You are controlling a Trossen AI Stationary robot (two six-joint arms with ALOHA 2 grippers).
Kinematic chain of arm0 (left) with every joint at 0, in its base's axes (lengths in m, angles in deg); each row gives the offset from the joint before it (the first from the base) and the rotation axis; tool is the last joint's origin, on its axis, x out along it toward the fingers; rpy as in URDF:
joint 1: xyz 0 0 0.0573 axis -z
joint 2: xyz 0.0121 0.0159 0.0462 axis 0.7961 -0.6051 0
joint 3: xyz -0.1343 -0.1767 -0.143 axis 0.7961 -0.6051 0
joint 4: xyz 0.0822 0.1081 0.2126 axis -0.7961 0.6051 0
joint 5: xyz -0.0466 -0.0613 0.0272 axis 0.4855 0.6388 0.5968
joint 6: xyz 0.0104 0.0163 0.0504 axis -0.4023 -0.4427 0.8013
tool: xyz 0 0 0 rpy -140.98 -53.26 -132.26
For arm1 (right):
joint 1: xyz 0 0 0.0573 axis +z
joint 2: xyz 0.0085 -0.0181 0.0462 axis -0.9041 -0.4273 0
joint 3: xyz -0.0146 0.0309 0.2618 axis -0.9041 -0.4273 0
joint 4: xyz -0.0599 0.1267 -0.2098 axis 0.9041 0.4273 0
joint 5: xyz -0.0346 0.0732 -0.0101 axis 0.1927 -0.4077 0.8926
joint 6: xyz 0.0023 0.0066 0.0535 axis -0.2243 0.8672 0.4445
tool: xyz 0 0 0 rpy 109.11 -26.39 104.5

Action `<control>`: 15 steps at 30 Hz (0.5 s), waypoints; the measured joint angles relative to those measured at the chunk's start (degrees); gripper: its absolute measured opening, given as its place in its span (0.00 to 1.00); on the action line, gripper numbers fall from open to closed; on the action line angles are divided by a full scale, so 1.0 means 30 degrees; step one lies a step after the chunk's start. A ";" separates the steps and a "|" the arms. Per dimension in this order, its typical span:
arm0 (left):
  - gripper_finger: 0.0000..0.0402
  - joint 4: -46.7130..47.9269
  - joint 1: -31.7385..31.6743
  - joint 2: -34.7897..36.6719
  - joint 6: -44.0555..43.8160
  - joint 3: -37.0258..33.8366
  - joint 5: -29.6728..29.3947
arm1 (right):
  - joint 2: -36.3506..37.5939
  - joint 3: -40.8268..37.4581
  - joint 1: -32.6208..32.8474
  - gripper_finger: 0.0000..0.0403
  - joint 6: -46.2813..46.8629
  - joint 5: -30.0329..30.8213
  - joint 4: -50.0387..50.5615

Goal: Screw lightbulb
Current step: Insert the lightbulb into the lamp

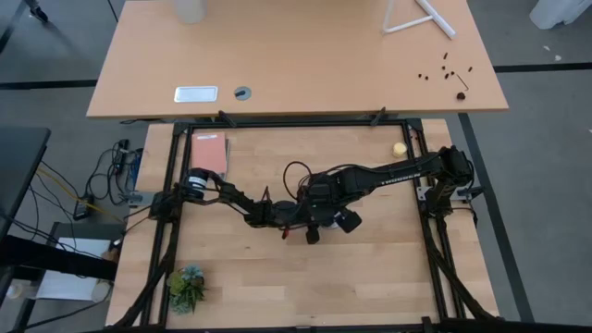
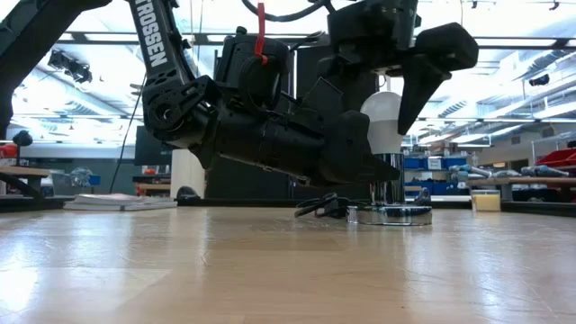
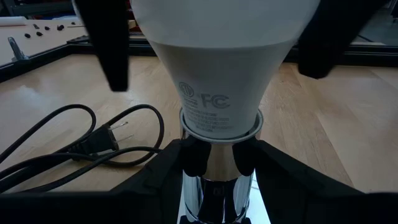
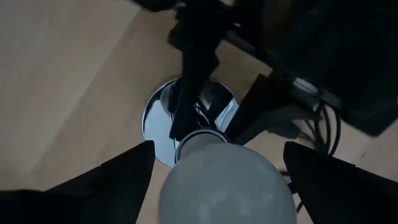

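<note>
Right gripper: the right gripper hangs over the lightbulb from above, its two dark fingers spread wide to either side of the globe; in the right wrist view a gap shows between each finger and the frosted glass, so it holds nothing; in the low view one finger stands clear beside the globe
Left gripper: the left gripper reaches in low and level toward the socket; its fingers sit against the shiny stem just under the lightbulb's collar, one on each side, partly apart and closed on that stem
Lightbulb: upright in the socket, neck down, globe up; white body narrowing to a ringed collar that meets the chrome stem; in the low view the lightbulb stands above the socket's round base on the table
Writing on lightbulb: "FC" reads in grey print on the neck, beside a small round mark; finer lines of print beneath are too small to read
Writing on arm: "TROSSEN" in white letters runs down the arm link at the upper part of the low view
Socket: mirror-bright round disc with a short stem, resting on the wooden table; directly below the lightbulb
Cord: a black cord with a two-prong plug lies in loops on the table just beside the socket
Farther from the socket: a small yellow tub near the table's far edge; a red booklet at the far left corner; a small green plant at the near left corner
</note>
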 joint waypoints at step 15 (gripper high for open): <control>0.44 0.0095 0.0007 0.0000 0.0029 0.0022 0.0153 | 0.0000 0.0000 0.0000 0.67 0.2968 0.0153 0.0306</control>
